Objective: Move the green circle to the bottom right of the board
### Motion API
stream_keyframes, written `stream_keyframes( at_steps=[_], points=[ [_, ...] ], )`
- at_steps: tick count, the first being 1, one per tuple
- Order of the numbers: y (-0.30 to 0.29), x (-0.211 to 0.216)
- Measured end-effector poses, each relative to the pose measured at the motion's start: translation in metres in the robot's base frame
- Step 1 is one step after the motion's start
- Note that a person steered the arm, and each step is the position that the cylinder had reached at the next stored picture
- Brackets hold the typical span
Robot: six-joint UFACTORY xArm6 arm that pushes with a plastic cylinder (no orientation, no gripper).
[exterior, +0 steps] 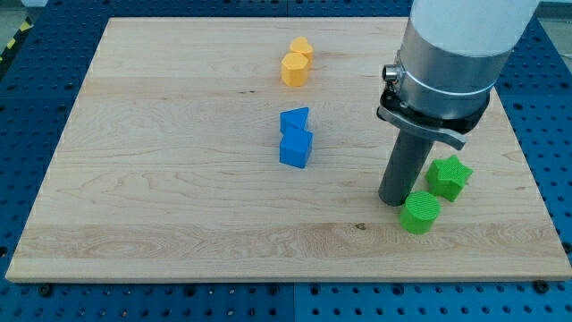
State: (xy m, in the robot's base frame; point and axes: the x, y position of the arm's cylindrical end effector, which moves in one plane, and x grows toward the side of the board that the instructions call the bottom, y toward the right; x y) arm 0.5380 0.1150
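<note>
The green circle (419, 213) is a short round block at the lower right of the wooden board (161, 197). My tip (394, 201) is on the board right beside the green circle's upper left edge, touching or nearly touching it. A green star-shaped block (448, 177) sits just above and to the right of the circle, to the right of the rod.
Two blue blocks (295, 137) stand close together near the board's middle, one above the other. Two orange blocks (297, 62) sit together near the top centre. The arm's grey body (451, 54) hangs over the upper right of the board.
</note>
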Motion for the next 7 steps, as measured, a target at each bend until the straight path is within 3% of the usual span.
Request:
stream_keyframes(
  at_steps=[3,7],
  points=[
    [-0.011,0.017],
    [0.062,0.040]
  ],
)
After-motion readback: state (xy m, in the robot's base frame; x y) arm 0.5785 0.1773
